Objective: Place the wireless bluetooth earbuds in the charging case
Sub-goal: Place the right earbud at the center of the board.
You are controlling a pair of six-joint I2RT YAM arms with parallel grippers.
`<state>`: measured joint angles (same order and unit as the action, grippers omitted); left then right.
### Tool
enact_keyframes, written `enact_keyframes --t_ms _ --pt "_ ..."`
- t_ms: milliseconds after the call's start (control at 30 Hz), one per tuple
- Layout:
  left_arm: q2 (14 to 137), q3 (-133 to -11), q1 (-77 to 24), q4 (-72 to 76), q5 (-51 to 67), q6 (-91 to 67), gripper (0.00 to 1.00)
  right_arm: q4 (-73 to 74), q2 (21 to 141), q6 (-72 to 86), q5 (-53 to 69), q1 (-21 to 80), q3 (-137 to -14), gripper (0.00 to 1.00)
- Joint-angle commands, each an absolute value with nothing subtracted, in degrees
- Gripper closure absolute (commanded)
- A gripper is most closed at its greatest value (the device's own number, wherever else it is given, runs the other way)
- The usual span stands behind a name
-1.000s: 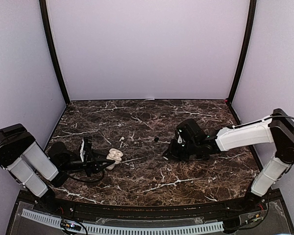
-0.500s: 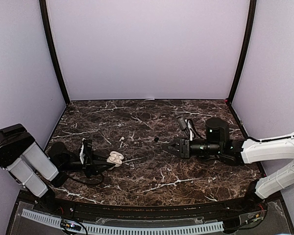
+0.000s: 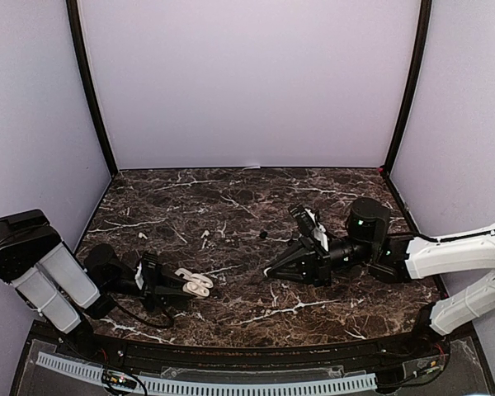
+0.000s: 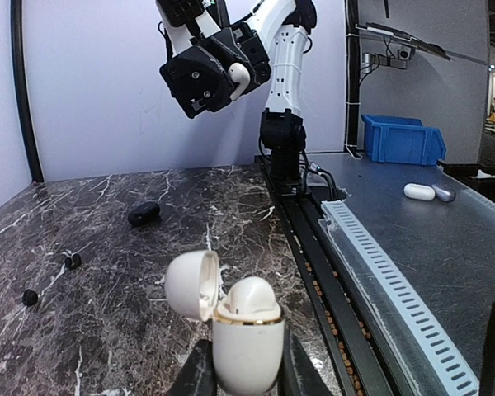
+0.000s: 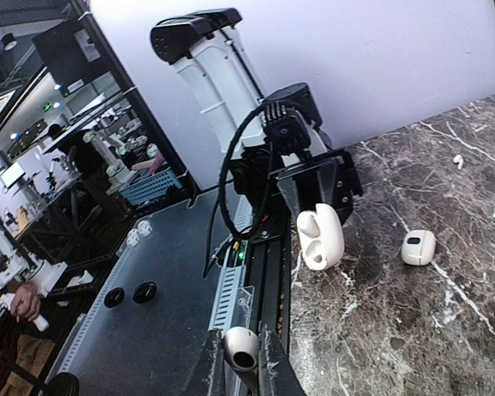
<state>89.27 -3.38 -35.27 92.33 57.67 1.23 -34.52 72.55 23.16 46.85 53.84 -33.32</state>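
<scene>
My left gripper (image 3: 180,285) is shut on the open white charging case (image 3: 195,283), held low near the table's front left. In the left wrist view (image 4: 244,367) the case (image 4: 247,346) stands upright with its lid (image 4: 190,285) swung left and one white earbud (image 4: 252,299) seated inside. My right gripper (image 3: 269,271) points left toward the case, a short way to its right. In the right wrist view (image 5: 242,356) it is shut on a white earbud (image 5: 242,348). The case shows ahead of it (image 5: 322,238). The right gripper also shows in the left wrist view (image 4: 210,78).
A small white earbud (image 3: 204,242) and another (image 3: 143,236) lie on the marble behind the case. A dark pebble-like case (image 4: 143,214) and two black buds (image 4: 73,261) (image 4: 30,297) lie on the table.
My right arm turned from pointing down at mid-table to reaching left and higher, nearer the case. My left gripper moved the open case toward the near edge.
</scene>
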Motion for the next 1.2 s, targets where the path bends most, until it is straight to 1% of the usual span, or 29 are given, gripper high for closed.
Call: enact_keyframes --t_ms 0,167,367,433,600,733,833,1033,1167 --pt "88.5 -2.2 -36.3 105.0 59.1 5.9 1.0 -39.7 73.9 19.3 54.3 55.7 -34.5 0.96" --pt "88.1 -2.2 -36.9 105.0 59.5 6.3 1.0 -40.0 74.6 16.5 57.8 56.8 -34.8 0.96" --pt "87.5 -1.9 -37.7 105.0 59.9 7.5 1.0 -32.5 75.3 11.5 56.3 57.0 -36.9 0.96" --pt "87.5 -1.8 -37.7 105.0 59.9 7.9 1.0 -26.9 75.7 8.7 52.6 57.0 -38.4 0.96" --pt "87.5 -1.5 -37.9 105.0 59.7 8.8 1.0 -9.9 78.1 2.1 33.7 57.1 -41.9 0.97" --pt "87.6 -1.4 -37.9 105.0 58.8 9.2 1.0 -1.3 81.4 -0.4 21.5 57.5 -43.8 0.97" --pt "87.7 -1.3 -37.9 105.0 58.2 9.5 1.0 0.4 83.4 -1.5 18.4 58.2 -44.7 0.97" --pt "88.2 -1.3 -37.9 105.0 57.7 9.6 1.0 0.2 88.5 -2.2 16.2 59.6 -45.0 0.96" --pt "88.7 -1.5 -37.9 105.0 57.7 9.5 1.0 0.7 93.4 -1.8 11.6 60.9 -46.2 0.98"
